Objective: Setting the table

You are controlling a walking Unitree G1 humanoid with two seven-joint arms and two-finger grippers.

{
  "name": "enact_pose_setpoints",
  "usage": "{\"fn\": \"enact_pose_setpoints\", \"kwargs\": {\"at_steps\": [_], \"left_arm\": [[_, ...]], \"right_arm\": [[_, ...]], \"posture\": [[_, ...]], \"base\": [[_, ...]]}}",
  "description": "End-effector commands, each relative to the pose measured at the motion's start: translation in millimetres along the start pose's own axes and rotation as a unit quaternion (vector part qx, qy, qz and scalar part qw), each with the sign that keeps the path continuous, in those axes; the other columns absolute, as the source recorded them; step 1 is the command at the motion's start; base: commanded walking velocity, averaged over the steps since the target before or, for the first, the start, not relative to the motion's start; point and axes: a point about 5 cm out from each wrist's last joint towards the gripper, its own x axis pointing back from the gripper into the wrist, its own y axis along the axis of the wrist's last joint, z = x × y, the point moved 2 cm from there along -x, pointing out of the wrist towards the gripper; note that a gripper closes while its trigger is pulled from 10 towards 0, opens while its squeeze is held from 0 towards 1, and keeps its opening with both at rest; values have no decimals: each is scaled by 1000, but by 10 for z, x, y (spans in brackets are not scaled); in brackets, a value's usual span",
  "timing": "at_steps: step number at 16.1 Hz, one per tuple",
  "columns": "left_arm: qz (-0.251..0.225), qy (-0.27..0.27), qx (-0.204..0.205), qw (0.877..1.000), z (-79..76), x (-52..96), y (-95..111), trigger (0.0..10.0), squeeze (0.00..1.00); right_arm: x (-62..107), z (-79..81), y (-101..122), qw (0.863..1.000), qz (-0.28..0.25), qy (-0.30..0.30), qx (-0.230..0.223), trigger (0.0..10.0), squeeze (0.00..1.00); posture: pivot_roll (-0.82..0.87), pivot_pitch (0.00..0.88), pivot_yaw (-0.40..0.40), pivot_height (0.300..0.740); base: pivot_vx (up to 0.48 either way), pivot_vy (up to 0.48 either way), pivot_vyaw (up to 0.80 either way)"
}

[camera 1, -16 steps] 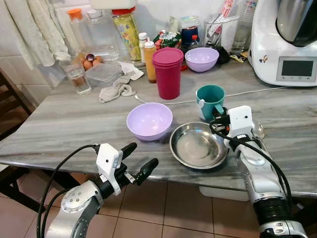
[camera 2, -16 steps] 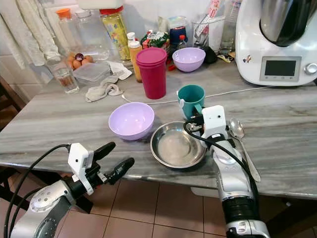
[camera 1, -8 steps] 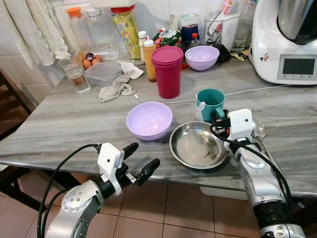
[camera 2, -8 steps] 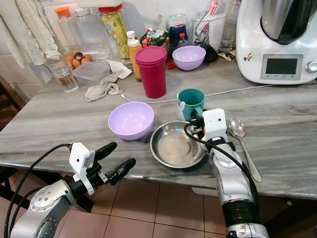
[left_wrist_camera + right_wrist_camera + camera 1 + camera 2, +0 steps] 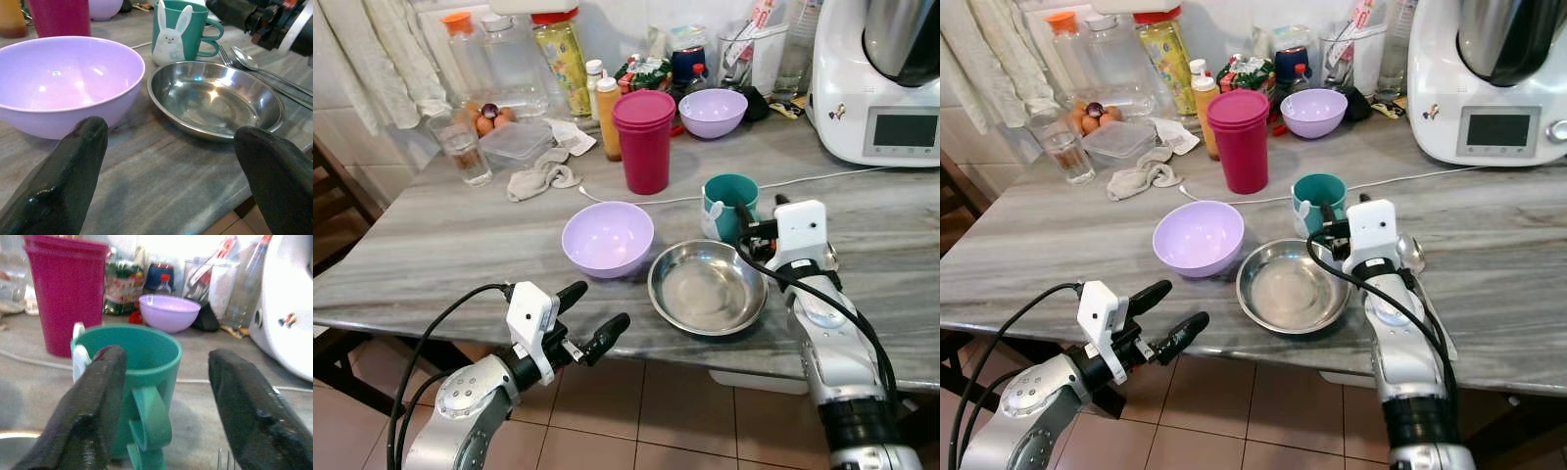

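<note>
no brand name or writing can be read on anything here; the one clear marking is a white rabbit figure on the side of the teal mug, and the white kitchen machine at the far right of the counter shows a grey screen with nothing legible on it. taking the teal mug as the landmark: the right gripper is at the mug on its handle side, fingers spread wide with the handle in the gap between them, holding nothing, and whether a finger touches the mug cannot be told. the steel bowl sits just in front of the mug, toward the robot, and the lilac bowl is to the mug's left, close beside the steel bowl. a spoon and a fork lie to the mug's right. the magenta tumbler stands behind the mug to its left, a second lilac bowl farther back. the left gripper hangs off the marble counter edge, nearer the robot than the lilac bowl, fingers spread apart and empty.
</note>
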Motion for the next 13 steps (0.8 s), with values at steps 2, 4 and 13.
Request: {"fn": "enact_pose_setpoints", "kwargs": {"at_steps": [2, 4, 13], "left_arm": [[4, 5, -11, 1000, 45, 6, 9, 10000, 0], [-1, 11, -12, 1000, 70, -3, 17, 10000, 0], [-116, 220, 72, 966, 1006, -377, 731, 10000, 0]], "right_arm": [[27, 9, 76, 1000, -8, -13, -16, 10000, 1000], [45, 10, 166, 999, -19, -20, -21, 10000, 1000], [153, 231, 253, 998, -15, -19, -53, 10000, 1000]], "posture": [[-182, 21, 137, 740], [-185, 18, 139, 740], [-178, 37, 130, 740]], "base": [[0, 0, 0], [0, 0, 0], [0, 0, 0]]}}
